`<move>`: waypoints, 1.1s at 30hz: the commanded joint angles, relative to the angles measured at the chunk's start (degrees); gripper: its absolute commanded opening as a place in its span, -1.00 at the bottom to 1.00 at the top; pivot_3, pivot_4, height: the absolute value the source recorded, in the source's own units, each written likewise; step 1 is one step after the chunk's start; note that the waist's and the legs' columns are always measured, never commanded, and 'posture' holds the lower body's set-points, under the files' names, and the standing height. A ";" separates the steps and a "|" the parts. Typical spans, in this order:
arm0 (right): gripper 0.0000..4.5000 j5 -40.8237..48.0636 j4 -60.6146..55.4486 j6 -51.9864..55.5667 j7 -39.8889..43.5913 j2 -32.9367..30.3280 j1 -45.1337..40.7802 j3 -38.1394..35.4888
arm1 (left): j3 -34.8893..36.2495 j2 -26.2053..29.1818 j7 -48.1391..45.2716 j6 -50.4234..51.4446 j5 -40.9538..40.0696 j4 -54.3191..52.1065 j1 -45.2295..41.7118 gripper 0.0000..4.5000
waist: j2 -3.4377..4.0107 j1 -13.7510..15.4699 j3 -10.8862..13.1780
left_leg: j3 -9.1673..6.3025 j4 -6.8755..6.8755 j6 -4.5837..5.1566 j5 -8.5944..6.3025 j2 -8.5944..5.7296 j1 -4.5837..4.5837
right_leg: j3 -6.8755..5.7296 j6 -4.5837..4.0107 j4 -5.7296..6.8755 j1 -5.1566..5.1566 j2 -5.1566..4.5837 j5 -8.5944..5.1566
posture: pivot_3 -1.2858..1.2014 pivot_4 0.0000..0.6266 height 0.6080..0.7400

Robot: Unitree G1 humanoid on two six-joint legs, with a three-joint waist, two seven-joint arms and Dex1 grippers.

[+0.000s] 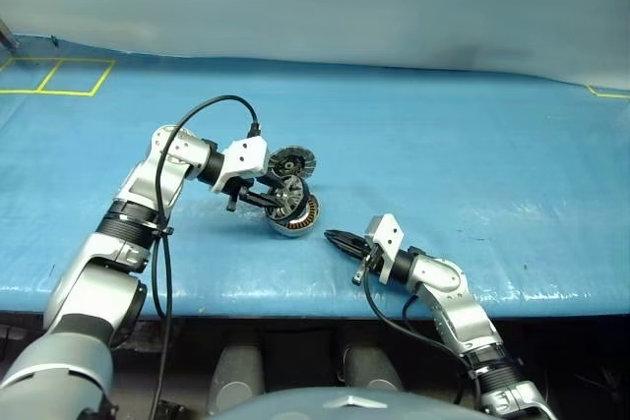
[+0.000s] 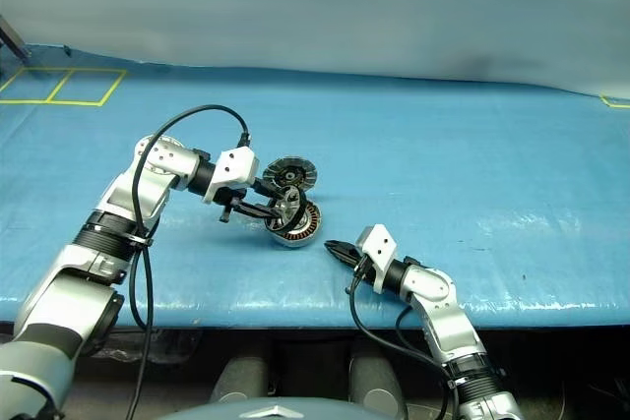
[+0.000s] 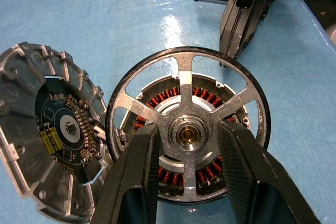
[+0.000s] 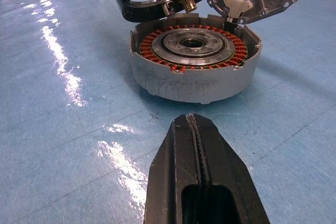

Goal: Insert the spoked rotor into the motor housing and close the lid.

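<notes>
The blue worktop (image 1: 472,145) carries everything, with yellow tape marks (image 1: 54,76) far off at its ten o'clock corner, well clear of the job. The motor housing (image 4: 197,69) sits flat near the front edge, its copper windings and silver hub uncovered, so nothing is seated in it yet. The lid (image 1: 290,161) stands swung open at the housing's twelve o'clock, circuit board facing my wrist camera; closing it is left to do. The spoked rotor (image 3: 186,129) is in my left gripper (image 1: 279,202), tilted and hanging just above the housing rim, its brass shaft end pointing down toward the centre hole but not entered. My fingers (image 3: 134,182) are partly open, clamped either side of the rotor's hub between the spokes. I judge the insertion is about to happen: level the rotor, centre the shaft, lower it. My right gripper (image 1: 340,239) is shut and empty, resting near the housing's four o'clock, pointing at it. The open lid crowds the rotor's far edge and could snag it; its short wires near the hinge look vulnerable too.
</notes>
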 commanded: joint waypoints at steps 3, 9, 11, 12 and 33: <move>-1.00 0.17 -0.18 -0.91 -0.15 0.20 0.34 -0.09 | 0.80 0.01 -0.25 -0.91 -0.17 0.05 -2.11 -0.23 | 0.00 -0.10 0.00 | 0.00 0.00 0.00 0.00 0.00 0.00 | 0.00 0.00 0.00 0.00 0.00 0.00 | 0.03 -0.52 1.00; -1.00 -0.11 0.05 -1.27 -0.57 0.27 0.26 -0.23 | -0.04 0.52 -0.99 -1.40 0.77 0.15 -1.44 -0.23 | 0.00 -0.09 0.00 | 0.00 0.00 0.00 0.00 0.00 0.00 | 0.00 0.00 0.00 0.00 0.00 0.00 | 0.03 -0.52 1.00; -1.00 -0.18 0.16 -1.37 -0.63 0.28 0.21 -0.23 | -0.08 0.59 -1.10 -1.45 0.87 0.12 -1.27 -0.23 | 0.00 -0.09 0.00 | 0.00 0.00 0.00 0.00 0.00 0.00 | 0.00 0.00 0.00 0.00 0.00 0.00 | 0.03 -0.52 1.00; -1.00 -0.20 0.22 -1.41 -0.64 0.28 0.18 -0.23 | -0.12 0.61 -1.12 -1.48 0.92 0.09 -1.20 -0.23 | 0.00 -0.09 0.00 | 0.00 0.00 0.00 0.00 0.00 0.00 | 0.00 0.00 0.00 0.00 0.00 0.00 | 0.03 -0.52 1.00; -1.00 -0.79 0.86 -2.00 -1.46 0.45 -0.22 -0.20 | -0.06 0.33 -0.35 -2.87 1.97 0.60 -0.74 -0.14 | 0.00 -0.15 0.00 | -0.01 0.00 0.00 0.00 0.00 0.01 | 0.00 0.00 0.00 0.00 0.00 0.00 | 0.03 -0.52 1.00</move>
